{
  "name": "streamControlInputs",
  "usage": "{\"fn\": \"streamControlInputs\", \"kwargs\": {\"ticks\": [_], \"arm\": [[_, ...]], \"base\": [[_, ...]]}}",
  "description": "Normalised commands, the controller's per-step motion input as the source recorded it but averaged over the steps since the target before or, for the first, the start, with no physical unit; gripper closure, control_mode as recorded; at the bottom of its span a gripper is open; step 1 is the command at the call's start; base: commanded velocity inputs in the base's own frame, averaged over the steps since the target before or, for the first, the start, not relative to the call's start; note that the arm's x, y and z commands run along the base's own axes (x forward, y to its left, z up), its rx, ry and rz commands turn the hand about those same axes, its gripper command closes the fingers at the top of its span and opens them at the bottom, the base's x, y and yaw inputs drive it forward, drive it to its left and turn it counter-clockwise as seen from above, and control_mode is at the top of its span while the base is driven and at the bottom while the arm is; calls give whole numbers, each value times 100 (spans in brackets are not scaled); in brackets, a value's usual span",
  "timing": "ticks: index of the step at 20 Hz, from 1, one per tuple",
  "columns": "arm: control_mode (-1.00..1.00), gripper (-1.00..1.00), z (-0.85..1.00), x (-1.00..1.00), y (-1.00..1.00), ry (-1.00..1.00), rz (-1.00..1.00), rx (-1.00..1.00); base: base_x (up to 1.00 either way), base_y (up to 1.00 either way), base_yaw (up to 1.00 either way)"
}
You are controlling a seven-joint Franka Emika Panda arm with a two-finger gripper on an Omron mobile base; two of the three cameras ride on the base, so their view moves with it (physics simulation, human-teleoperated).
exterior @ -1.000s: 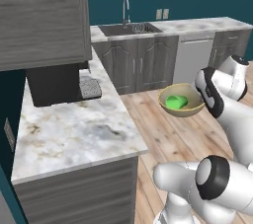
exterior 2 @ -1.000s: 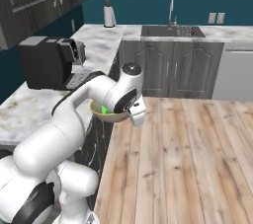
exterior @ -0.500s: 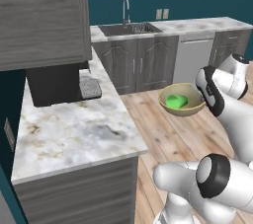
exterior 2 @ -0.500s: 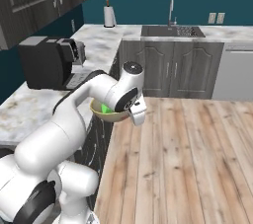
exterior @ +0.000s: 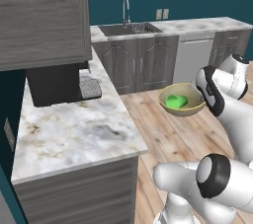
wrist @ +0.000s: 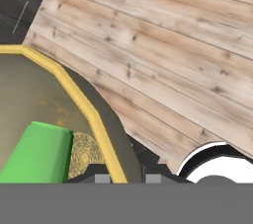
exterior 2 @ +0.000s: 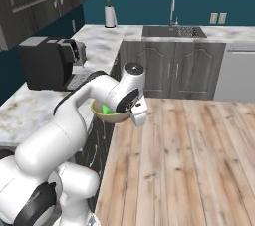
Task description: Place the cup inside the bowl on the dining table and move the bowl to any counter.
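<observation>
The tan bowl (exterior: 182, 105) hangs in the air over the wooden floor, just off the edge of the marble counter (exterior: 74, 129). The green cup (exterior: 176, 101) lies on its side inside it. My gripper (exterior: 201, 101) is shut on the bowl's rim at its right side. From the right base view, the bowl (exterior 2: 110, 116) with the cup (exterior 2: 105, 109) sits behind my forearm, close to the counter (exterior 2: 30, 105). In the hand view, my gripper (wrist: 123, 177) pinches the yellow rim of the bowl (wrist: 29, 99) beside the cup (wrist: 39, 151). The dining table is out of view.
A dark coffee machine (exterior: 54, 85) stands on the near counter under a wall cabinet. A sink (exterior: 129, 28) and dishwasher (exterior: 192, 57) line the far teal wall. A paper towel roll (exterior 2: 109, 17) stands in the corner. Wooden floor (exterior 2: 189, 160) spreads to the right.
</observation>
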Motion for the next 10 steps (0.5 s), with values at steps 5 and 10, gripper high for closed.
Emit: {"fn": "streamControlInputs", "kwargs": {"ticks": [5, 10], "arm": [[-100, 100, -11, -3, 1, -2, 0, 6], [-100, 100, -19, -12, 27, -3, 3, 11]], "base": [[0, 0, 0], [0, 0, 0]]}}
